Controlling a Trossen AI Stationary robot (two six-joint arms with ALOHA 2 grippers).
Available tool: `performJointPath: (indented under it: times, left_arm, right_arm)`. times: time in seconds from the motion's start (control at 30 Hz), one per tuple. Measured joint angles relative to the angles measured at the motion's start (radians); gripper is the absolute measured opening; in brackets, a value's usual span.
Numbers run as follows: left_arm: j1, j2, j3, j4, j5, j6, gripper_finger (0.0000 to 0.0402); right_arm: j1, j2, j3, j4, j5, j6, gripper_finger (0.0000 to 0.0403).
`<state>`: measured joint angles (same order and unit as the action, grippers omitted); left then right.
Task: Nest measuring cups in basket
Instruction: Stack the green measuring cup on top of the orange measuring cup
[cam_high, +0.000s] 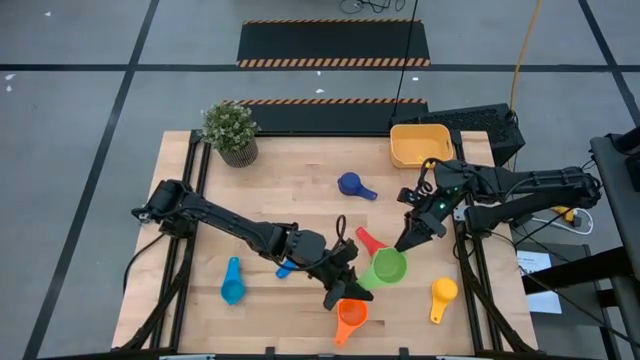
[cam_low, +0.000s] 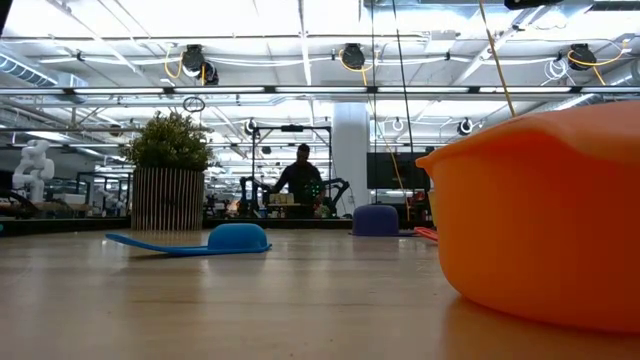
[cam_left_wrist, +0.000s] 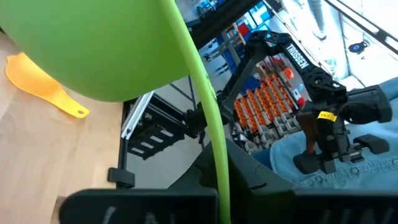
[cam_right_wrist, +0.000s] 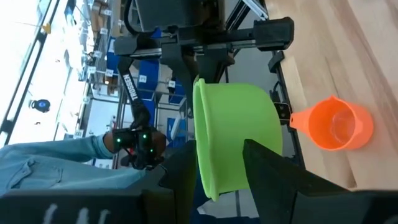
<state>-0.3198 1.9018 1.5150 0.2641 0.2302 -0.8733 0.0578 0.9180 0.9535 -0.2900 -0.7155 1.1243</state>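
step: handover of green cup (cam_high: 388, 267) above desk (cam_high: 300, 210) | left pincer (cam_high: 352, 283) closed on it, right pincer still part open at its rim, seemingly | next: right closes, left releases, right carries to basket (cam_high: 420, 145)

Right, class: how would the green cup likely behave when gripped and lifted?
Probably stiff: the green cup looks perfectly round though the left gripper holds it by one edge only. Likely light, being thin-walled plastic carried off-centre. Its glossy surface might let it slip or pivot; the right gripper is close by its rim.
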Motion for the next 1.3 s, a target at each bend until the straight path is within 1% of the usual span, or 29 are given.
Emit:
performJointPath:
  times: [0.13, 0.27, 0.47, 0.67, 0.97, 1.03, 1.1, 1.23, 1.3]
  left_arm:
    - [-0.007, 0.000, 0.000, 0.001, -0.015, 0.010, 0.0002]
    - [-0.010, 0.000, 0.000, 0.002, -0.021, 0.010, 0.0001]
    - [-0.015, 0.000, 0.000, 0.003, -0.024, 0.010, 0.0001]
    - [-0.015, -0.001, 0.000, 0.002, -0.025, 0.012, 0.0001]
    - [-0.012, -0.001, 0.000, 0.002, -0.041, 0.022, 0.0001]
    - [-0.012, -0.001, 0.000, 0.002, -0.041, 0.022, 0.0001]
    - [-0.012, -0.001, 0.000, 0.000, -0.041, 0.022, 0.0001]
    - [-0.012, -0.001, 0.000, -0.001, -0.041, 0.019, 0.0002]
    - [-0.013, -0.001, 0.000, -0.001, -0.041, 0.017, 0.0009]
  right_arm:
    - [0.000, 0.000, 0.000, 0.000, -0.004, -0.015, 0.0126]
    - [-0.010, 0.000, 0.000, -0.003, -0.030, -0.018, 0.0126]
    - [-0.038, 0.000, 0.000, -0.007, -0.100, -0.013, 0.0126]
    - [-0.043, 0.000, 0.000, -0.008, -0.152, -0.016, 0.0126]
    - [-0.043, 0.000, 0.000, -0.014, -0.153, -0.053, 0.0124]
    - [-0.043, 0.000, 0.000, -0.035, -0.152, -0.067, 0.0116]
    - [-0.043, 0.000, 0.000, -0.049, -0.152, -0.089, 0.0098]
    - [-0.043, 0.000, 0.000, -0.059, -0.152, -0.120, 0.0040]
    - [-0.044, 0.000, 0.000, -0.059, -0.149, -0.133, 0.0012]
